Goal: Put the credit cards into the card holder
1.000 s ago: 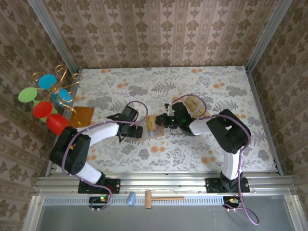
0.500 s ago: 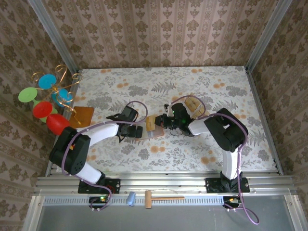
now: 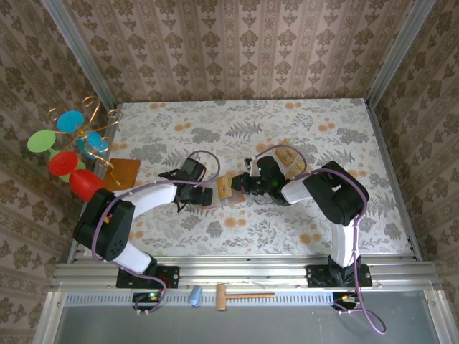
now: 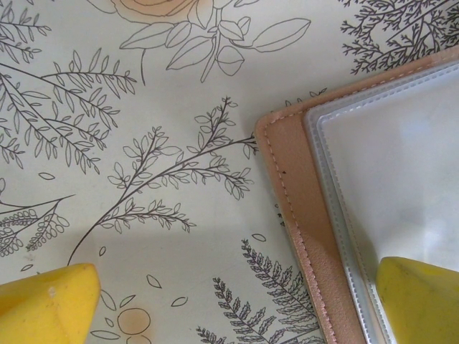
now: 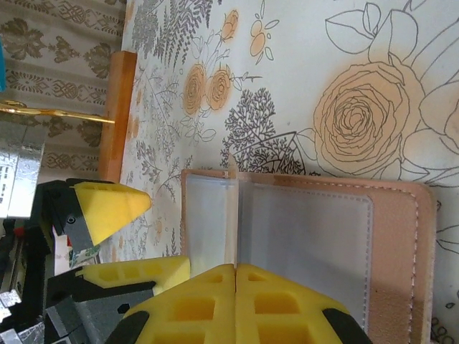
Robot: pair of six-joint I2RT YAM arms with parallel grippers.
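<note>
**A:** How should the step in hand be done well?

**B:** The right gripper (image 5: 237, 276) has its yellow fingers pressed together on one credit card (image 5: 232, 222), seen edge-on; the card lies along the seam between two clear sleeves of the open card holder (image 5: 391, 236). I'd judge it is at a sleeve mouth, not yet seated. It should be slid slowly along its own plane, toward 6 o'clock in the right wrist view; a tilt could buckle it or lift the plastic.

**A:** And the left arm?

**B:** The left gripper (image 4: 231, 304) stands wide open, gripping nothing; one fingertip (image 4: 419, 294) is over the holder's plastic at 5 o'clock, the other over the table (image 4: 143, 107) at 7 o'clock (a hold-down, I'd guess). Pressing there should stop the holder sliding.

**A:** What can't you make out?

**B:** Which sleeve the card enters, and how deep; the fingers hide its near end, and glare whitens the plastic. From above, both grippers cover most of the holder; the spare credit cards (image 3: 288, 156) lie near it at 2 o'clock, overlapped, so their count is unclear.
</note>
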